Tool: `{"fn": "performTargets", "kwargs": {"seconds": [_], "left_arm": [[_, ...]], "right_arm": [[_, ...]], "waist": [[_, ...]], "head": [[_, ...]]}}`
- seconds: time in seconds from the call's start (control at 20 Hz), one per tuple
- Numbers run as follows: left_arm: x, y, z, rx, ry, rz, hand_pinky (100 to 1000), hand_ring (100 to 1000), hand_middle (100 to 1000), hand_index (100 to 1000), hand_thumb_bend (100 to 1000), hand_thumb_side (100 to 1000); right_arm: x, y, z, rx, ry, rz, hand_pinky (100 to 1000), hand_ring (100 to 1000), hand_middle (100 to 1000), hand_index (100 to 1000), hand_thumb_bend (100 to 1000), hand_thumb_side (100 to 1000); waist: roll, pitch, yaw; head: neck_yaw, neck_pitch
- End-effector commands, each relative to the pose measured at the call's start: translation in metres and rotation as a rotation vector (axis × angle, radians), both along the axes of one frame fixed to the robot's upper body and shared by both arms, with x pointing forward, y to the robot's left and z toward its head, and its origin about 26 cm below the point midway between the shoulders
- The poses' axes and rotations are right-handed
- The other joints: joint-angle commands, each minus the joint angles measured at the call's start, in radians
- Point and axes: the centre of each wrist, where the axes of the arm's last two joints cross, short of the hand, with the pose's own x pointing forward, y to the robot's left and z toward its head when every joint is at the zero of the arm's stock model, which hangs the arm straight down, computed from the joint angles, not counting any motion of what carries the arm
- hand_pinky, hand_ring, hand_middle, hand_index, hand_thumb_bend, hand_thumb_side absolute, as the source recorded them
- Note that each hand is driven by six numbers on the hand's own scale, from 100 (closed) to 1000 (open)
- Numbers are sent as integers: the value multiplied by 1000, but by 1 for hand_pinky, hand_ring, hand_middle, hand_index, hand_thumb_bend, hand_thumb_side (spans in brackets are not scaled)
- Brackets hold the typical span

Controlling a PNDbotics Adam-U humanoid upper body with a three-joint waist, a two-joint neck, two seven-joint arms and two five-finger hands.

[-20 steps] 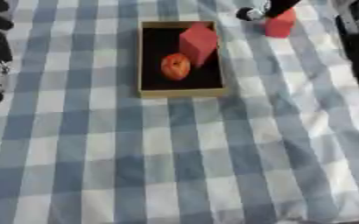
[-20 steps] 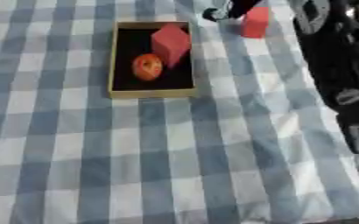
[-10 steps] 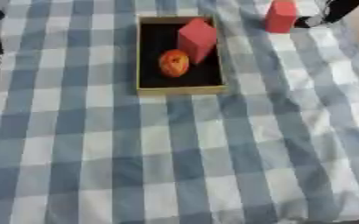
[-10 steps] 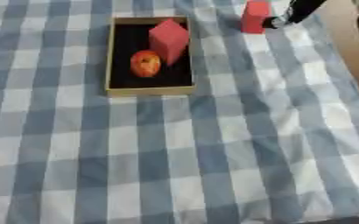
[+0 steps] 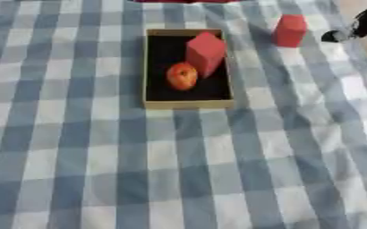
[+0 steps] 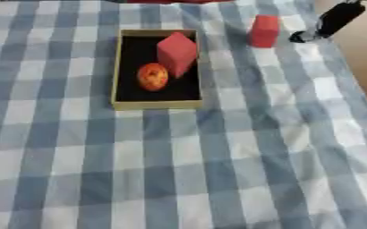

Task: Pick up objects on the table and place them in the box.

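Observation:
A shallow box (image 5: 188,104) with a tan rim and black floor lies on the checked cloth at upper centre. Inside it a red block (image 5: 205,51) leans at the right, and a round orange-red fruit (image 5: 182,76) lies beside it. A second red block (image 5: 289,30) stands upright on the cloth to the right of the box. A black part of my right hand (image 6: 333,20) comes in from the upper right corner. Its pale tip sits a little right of that block, apart from it. My left hand does not show.
The blue and white checked cloth (image 5: 179,170) covers the table, with slight wrinkles at the right. The table's right edge (image 6: 359,76) runs down the upper right. A red strip (image 5: 186,1) shows at the far edge.
My right hand has drawn back to the right, away from the red block standing on the cloth. My left hand has gone from the left edge. The camera has shifted.

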Motion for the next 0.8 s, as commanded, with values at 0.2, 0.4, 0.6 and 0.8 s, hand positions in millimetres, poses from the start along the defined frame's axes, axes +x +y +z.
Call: {"fn": "performTargets", "kwargs": {"seconds": [0.2,0.4,0.6,0.8], "left_arm": [[-3,3,12,22,-20,3,728,797,675,641,100,543],[-3,3,13,25,-14,6,728,796,674,641,100,541],[-3,4,13,32,-12,4,728,796,674,641,100,539],[-3,4,13,38,-12,1,728,797,675,641,100,538]], "right_arm": [[3,-18,5,8,21,-63,914,991,942,1000,459,493],[10,-22,-1,10,76,-91,920,995,942,1000,458,491],[18,-22,-7,9,108,-112,917,996,938,1000,459,471],[27,-19,-12,8,137,-132,920,999,937,1000,459,475]], "waist": [[-2,-20,11],[-3,-23,24],[-1,-21,31],[1,-17,36]], "head": [[-2,-26],[-3,-23],[-9,-16],[-22,-6]]}}
